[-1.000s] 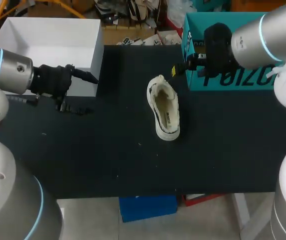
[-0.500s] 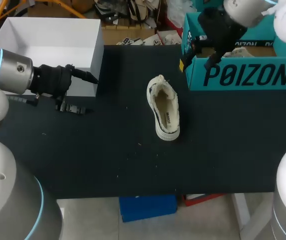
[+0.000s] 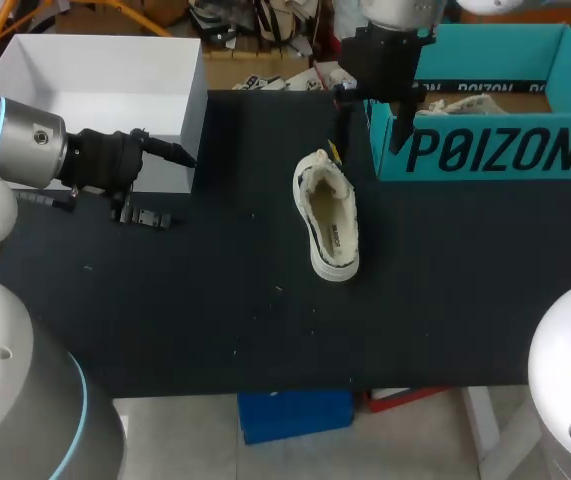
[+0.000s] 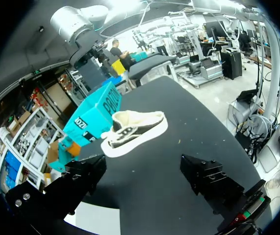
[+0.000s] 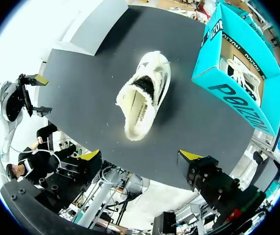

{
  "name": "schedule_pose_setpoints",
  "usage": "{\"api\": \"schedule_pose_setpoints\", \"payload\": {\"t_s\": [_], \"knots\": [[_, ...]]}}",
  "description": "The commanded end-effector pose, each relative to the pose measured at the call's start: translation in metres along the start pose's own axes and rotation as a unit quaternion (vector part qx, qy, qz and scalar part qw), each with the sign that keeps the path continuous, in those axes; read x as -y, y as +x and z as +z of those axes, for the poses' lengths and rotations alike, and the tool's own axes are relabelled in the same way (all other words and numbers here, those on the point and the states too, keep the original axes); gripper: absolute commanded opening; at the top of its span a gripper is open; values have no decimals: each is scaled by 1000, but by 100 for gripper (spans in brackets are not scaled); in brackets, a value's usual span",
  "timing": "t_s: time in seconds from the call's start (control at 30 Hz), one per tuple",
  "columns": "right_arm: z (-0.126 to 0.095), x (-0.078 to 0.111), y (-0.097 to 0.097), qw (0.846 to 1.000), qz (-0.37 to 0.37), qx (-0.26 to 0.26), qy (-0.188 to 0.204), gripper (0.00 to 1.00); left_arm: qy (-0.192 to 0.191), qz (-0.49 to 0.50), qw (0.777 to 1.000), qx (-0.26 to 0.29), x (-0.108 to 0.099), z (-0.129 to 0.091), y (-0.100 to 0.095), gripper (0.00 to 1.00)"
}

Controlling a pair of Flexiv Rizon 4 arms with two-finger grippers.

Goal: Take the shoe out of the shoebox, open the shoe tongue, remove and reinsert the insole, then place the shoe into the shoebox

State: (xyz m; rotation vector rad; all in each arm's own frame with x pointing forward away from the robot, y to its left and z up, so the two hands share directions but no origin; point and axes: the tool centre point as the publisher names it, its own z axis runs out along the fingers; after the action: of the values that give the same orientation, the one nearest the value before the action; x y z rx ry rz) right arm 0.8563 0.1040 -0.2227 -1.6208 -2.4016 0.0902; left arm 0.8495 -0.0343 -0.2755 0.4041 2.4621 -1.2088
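Head view: the shoe (image 3: 327, 215) lies out of the teal shoebox (image 3: 485, 152) on the black worktop (image 3: 215, 300), opening upward. Its long axis runs from the far edge toward the near edge, with the laced end apparently farther away. The right claw (image 3: 367, 148) hangs released above the box's near left corner, just beyond the shoe's far end. The left claw (image 3: 173, 188) sits beside the white box (image 3: 105, 90), well apart from the shoe, so the right arm is the nearer one. Another pale shoe (image 3: 463, 100) lies inside the shoebox. Left wrist view: the left claw (image 4: 147, 181) is spread wide and holds nothing. The shoe (image 4: 135, 129) lies ahead of it, side-on, with the shoebox (image 4: 93, 117) just behind the shoe. Right wrist view: the right claw (image 5: 139, 156) is released, its yellow tips apart and empty. The shoe (image 5: 143, 98) lies ahead of and below it, heel end nearer the tips, its long axis roughly in line with the gap between the fingers. The shoebox (image 5: 238, 85) stands beside the shoe's far end. Judged from this layout, the tongue-opening step falls most readily to the right arm.
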Motion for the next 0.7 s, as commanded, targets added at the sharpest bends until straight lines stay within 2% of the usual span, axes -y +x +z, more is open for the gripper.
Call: {"api": "schedule_pose_setpoints", "payload": {"t_s": [0.03,0.07,0.7], "knots": [[2,-4,7,966,11,21,257,100,-1,1,1000,2,-1,1,1,100],[3,-4,7,968,16,22,249,100,-1,1,1000,2,-1,1,1,100],[3,-4,7,968,16,22,249,100,-1,1,1000,2,-1,1,1,100]]}}
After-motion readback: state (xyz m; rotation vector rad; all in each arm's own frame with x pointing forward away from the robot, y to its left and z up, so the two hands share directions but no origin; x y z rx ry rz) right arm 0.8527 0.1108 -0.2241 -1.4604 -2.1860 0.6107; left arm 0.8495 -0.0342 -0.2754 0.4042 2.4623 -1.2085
